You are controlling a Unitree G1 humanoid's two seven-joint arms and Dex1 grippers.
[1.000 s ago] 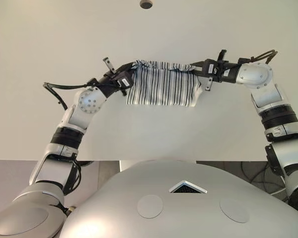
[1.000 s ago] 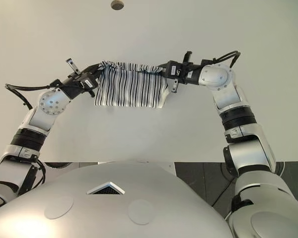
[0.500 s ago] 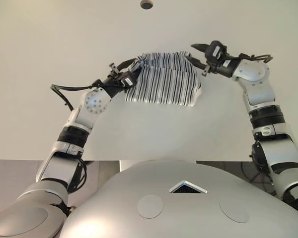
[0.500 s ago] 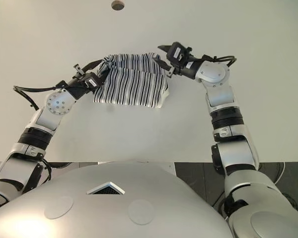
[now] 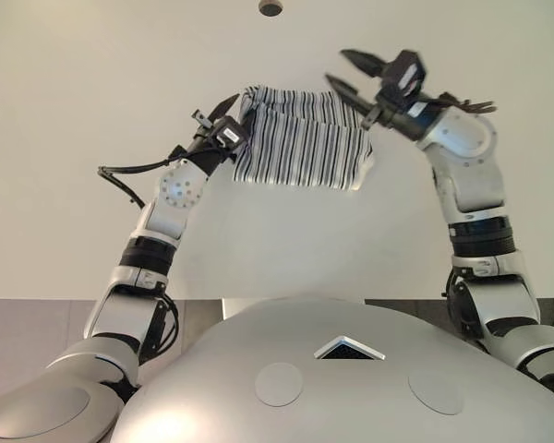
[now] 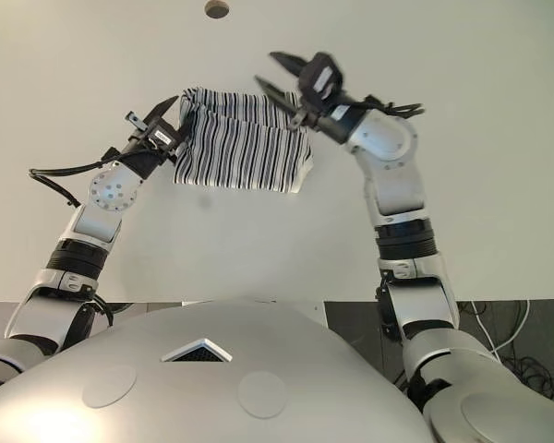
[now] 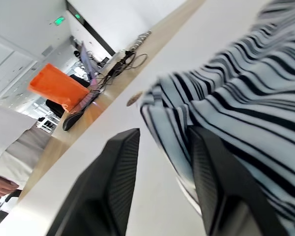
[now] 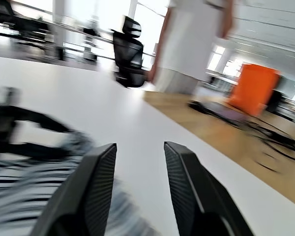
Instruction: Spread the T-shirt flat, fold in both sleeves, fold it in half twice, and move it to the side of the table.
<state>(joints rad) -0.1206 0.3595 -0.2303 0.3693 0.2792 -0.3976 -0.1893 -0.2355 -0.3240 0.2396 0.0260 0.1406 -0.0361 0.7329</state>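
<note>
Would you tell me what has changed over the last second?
The right hand let go of the T-shirt and rose clear, open. The T-shirt moved slightly farther across the table. The left hand stays at its far corner; the T-shirt remains folded.

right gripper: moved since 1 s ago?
Yes. The right gripper has left the T-shirt's right corner and shifted up and leftward in the left eye view, closer to the round hole in the table. Its jaws are now open.

R gripper (image 5: 342,67) let go of T-shirt (image 5: 300,138), lifted clear w/ fingers apart; L gripper (image 5: 217,109) opened at its left far corner; shirt's far edge shifted back.
</note>
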